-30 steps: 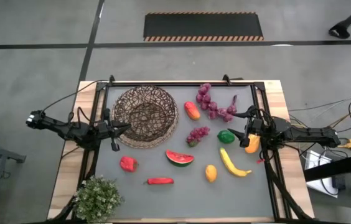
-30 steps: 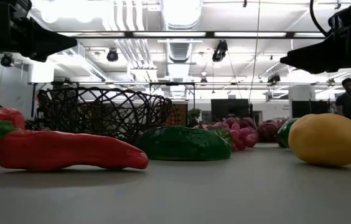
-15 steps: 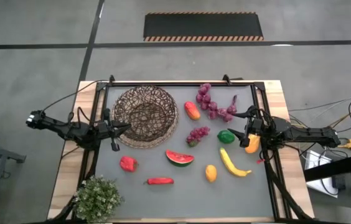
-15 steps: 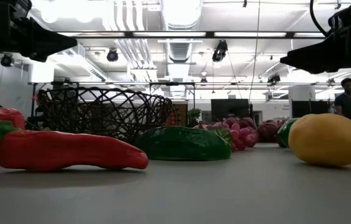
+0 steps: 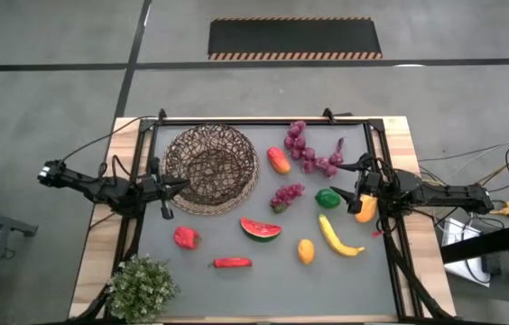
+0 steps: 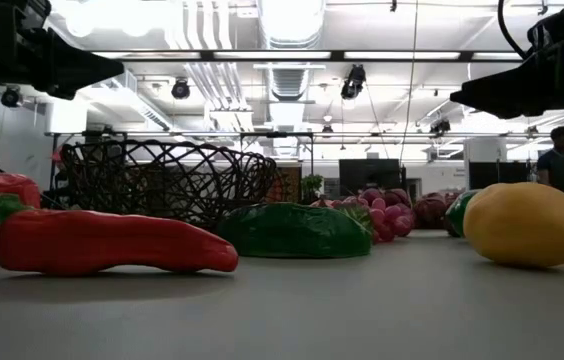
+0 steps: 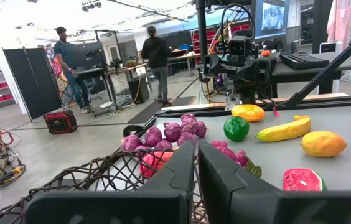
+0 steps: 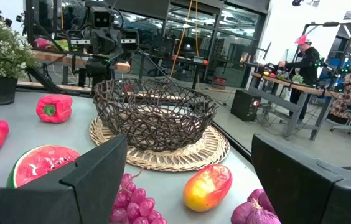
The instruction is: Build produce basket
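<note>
I see no change over the last second; basket empty; left gripper shut on nothing, right gripper wide open, empty; loading not begun.

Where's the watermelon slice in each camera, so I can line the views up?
High: watermelon slice, table centre, near side of the basket.
Low: centre, showing its green rind, right of the basket.
Left wrist: bottom right.
Right wrist: lower left, before the basket.
Shared landmark: the basket.

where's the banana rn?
High view: banana lies front right on the table, between the yellow fruit and the orange pepper.
</note>
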